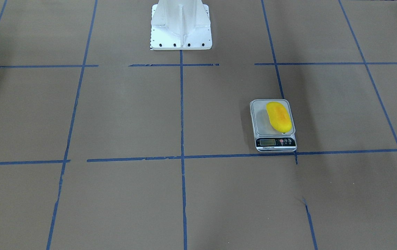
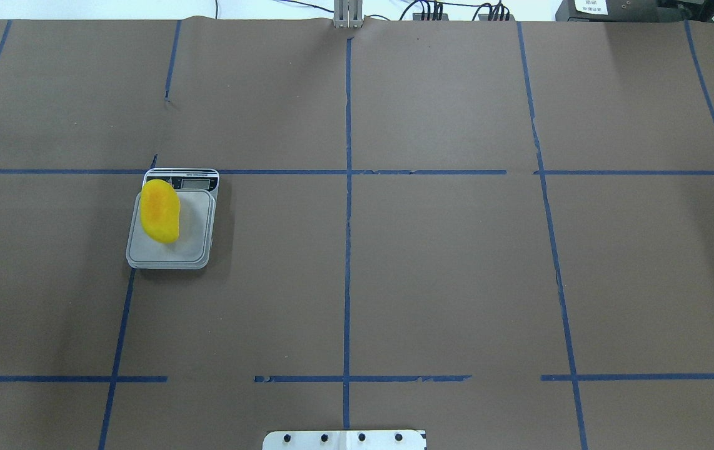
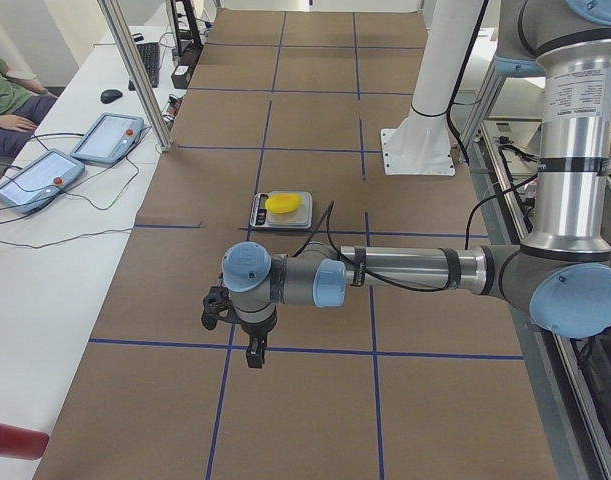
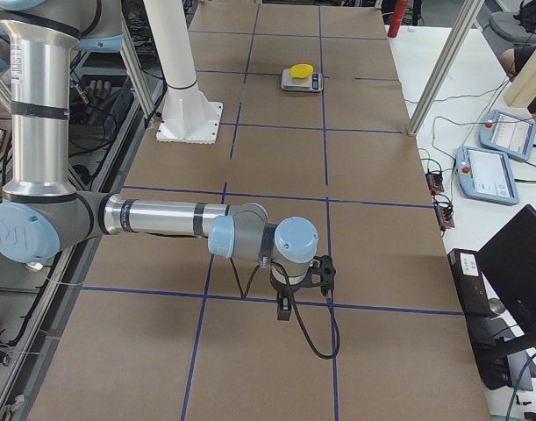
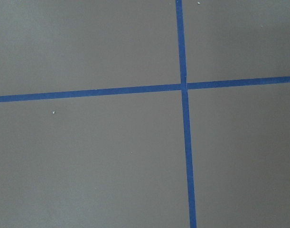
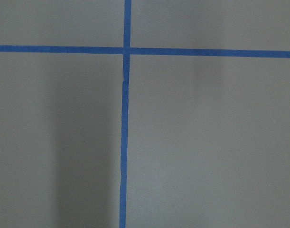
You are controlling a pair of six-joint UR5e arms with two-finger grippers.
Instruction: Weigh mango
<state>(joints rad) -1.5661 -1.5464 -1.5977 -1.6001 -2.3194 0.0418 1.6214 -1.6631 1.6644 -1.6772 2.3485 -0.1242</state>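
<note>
On the left half of the table, the mango (image 2: 160,210) already lies on the scale (image 2: 194,231), well forward of the robot's base. It sits on the platform's left side, with bare platform showing to its right. Its long axis runs roughly away from the robot, a little tilted, and its far end reaches the strip with the display (image 1: 267,142). I cannot read the display; it is too small.

The left gripper (image 3: 255,356) hangs over bare table near the left end, pointing down. From there the mango lies inward, toward the table's middle, well apart from it. The right gripper (image 4: 283,309) hangs the same way near the opposite end, much farther off. If the fruit needs nudging or lifting, I judge the left arm the one to send, closing across the mango's short width.

Both grippers show only in the side views, so I cannot tell whether either is open or closed. Neither holds anything that I can see.

The mango looks smooth, bright yellow, an elongated oval with an orange blush on top. I expect it could roll.
</note>
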